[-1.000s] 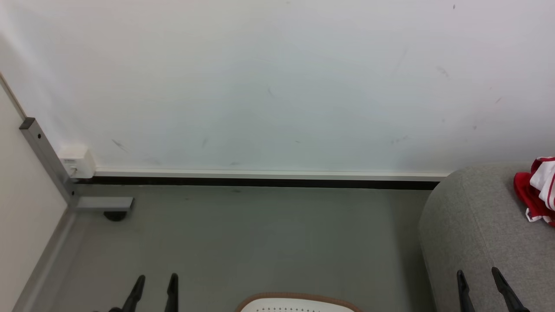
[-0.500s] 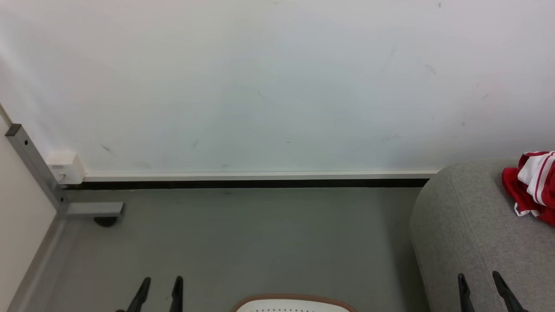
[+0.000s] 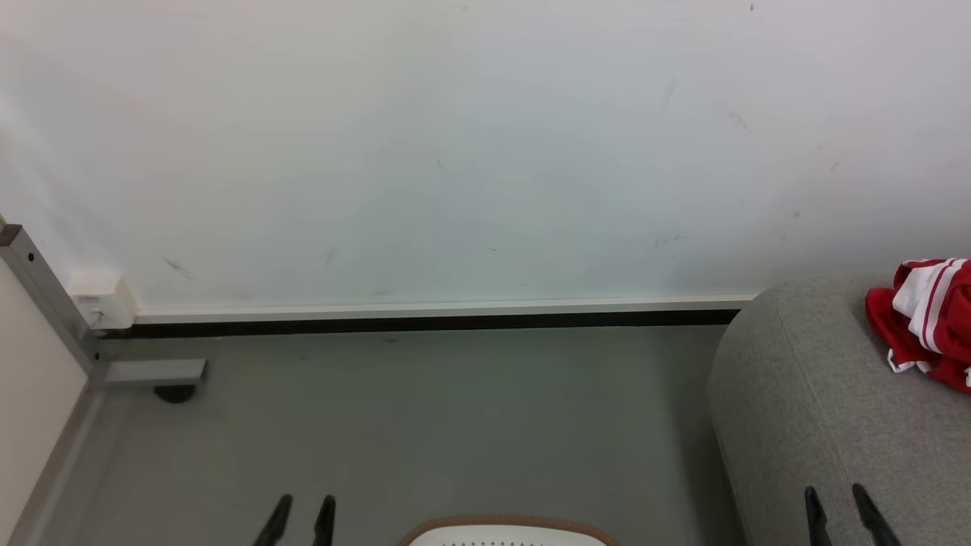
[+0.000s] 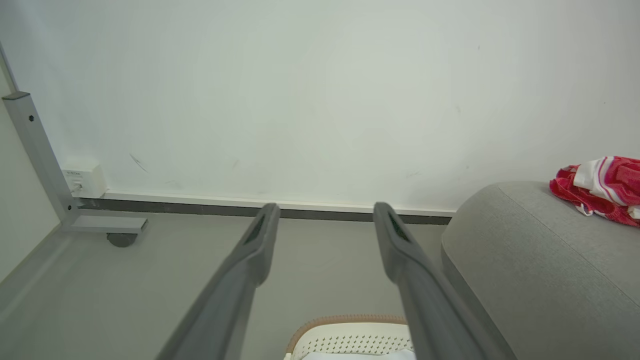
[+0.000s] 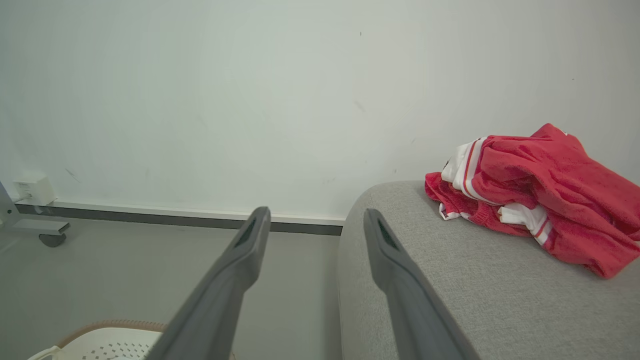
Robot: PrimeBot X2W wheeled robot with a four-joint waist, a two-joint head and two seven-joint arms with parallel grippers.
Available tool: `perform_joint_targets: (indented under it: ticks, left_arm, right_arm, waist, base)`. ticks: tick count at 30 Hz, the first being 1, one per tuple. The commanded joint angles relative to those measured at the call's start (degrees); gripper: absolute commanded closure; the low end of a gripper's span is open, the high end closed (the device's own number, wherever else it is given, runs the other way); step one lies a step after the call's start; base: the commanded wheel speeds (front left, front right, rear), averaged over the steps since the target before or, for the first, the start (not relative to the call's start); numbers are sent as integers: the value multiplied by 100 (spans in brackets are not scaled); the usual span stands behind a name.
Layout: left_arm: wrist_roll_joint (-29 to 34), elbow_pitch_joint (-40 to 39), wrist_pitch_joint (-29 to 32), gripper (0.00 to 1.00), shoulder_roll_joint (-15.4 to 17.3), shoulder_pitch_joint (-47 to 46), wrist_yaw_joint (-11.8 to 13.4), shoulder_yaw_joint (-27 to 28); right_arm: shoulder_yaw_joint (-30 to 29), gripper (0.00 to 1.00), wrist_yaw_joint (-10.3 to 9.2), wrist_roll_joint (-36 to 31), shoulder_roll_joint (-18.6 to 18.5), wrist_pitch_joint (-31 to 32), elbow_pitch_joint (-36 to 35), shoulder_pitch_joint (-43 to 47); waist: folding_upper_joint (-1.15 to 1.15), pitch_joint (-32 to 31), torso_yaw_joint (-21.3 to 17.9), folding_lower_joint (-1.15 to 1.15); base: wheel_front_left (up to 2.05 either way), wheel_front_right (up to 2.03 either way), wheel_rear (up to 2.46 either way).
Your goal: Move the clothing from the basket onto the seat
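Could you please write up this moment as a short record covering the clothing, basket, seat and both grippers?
basket: cream with a brown rim, on the floor; contents cannot be told
seat: grey, to the right of the basket
clothing: red and white heap lying on the seat
left gripper: open, holding nothing
right gripper: open, holding nothing

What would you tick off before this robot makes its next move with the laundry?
1. Left fingers apart, holding nothing: ok.
2. Right fingers apart, holding nothing: ok.
3. Red clothing lying on the seat: ok.
4. Basket close in front, between the two arms: ok.
5. More clothing left inside the basket: cannot tell, its inside is mostly out of frame.
6. Wheeled metal frame by the wall, well apart from both arms: ok.
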Motion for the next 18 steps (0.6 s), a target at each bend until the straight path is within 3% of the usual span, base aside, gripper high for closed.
perform_joint_targets:
  ticks: [1, 18]
  left_arm:
    - [-7, 34, 3, 100, -9, 10, 0, -3]
    - [-1643, 104, 477, 100, -98, -253, -1, 281]
  right_arm:
    - [-2, 100, 0, 6, 8, 4, 33, 5]
    - [-78, 100, -1, 1853, 10, 482, 82, -259]
  waist:
    - [0, 0, 0, 0]
    - [0, 59, 3, 0]
  base:
    - [0, 0, 0]
    - [0, 0, 0]
